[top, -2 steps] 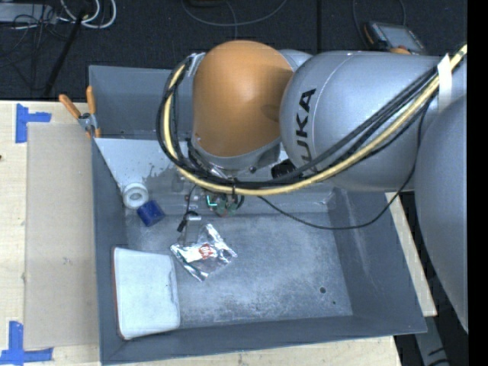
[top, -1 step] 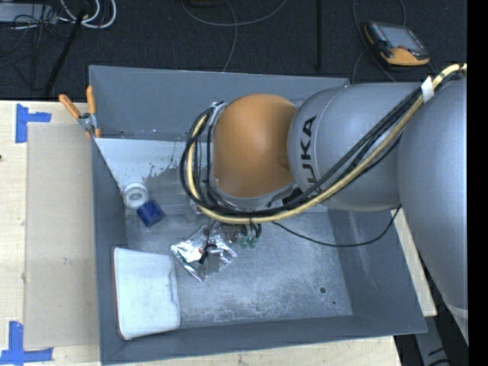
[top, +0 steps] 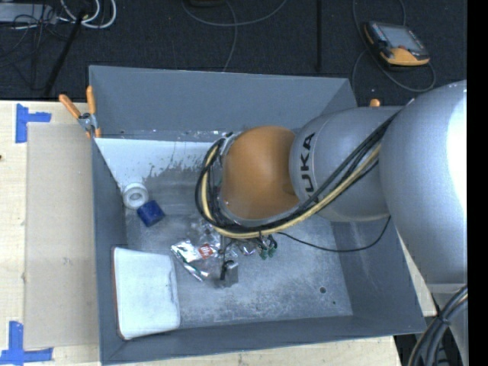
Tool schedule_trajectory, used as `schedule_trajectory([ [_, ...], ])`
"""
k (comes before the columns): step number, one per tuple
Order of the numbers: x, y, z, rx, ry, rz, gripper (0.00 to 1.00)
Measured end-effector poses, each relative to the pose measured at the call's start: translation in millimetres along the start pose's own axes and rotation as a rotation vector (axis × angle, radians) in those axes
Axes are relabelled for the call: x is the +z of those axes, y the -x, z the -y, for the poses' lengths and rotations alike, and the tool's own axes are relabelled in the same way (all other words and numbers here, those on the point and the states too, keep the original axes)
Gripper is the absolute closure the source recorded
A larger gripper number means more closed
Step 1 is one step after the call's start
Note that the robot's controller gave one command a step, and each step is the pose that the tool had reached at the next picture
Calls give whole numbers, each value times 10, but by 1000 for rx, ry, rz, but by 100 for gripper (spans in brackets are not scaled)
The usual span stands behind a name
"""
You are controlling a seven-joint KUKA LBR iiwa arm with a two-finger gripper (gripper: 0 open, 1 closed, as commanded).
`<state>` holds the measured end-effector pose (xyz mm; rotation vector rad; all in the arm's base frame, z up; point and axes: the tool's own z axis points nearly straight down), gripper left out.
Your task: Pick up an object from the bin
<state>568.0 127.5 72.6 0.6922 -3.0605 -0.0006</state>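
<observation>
Orange wrist cover (top: pixel 255 175) and looped cables (top: pixel 204 193) hide most of the pincer (top: pixel 226 269), so I cannot tell whether it is apart or together. Its dark tip shows low in the middle of the bin (top: pixel 305 296), just beside a crumpled silver wrapper (top: pixel 189 252); whether they touch is unclear. Leftward lie a blue block (top: pixel 150 213), a white tape roll (top: pixel 135 196) and a flat white block (top: pixel 145 292).
</observation>
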Motion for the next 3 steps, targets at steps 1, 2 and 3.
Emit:
schedule_trajectory([
  [1,-14,8,5,4,0,3,100],
  [2,-724,-237,-149,21,-2,9,100],
  [3,-1929,-167,-110,39,-3,13,100],
])
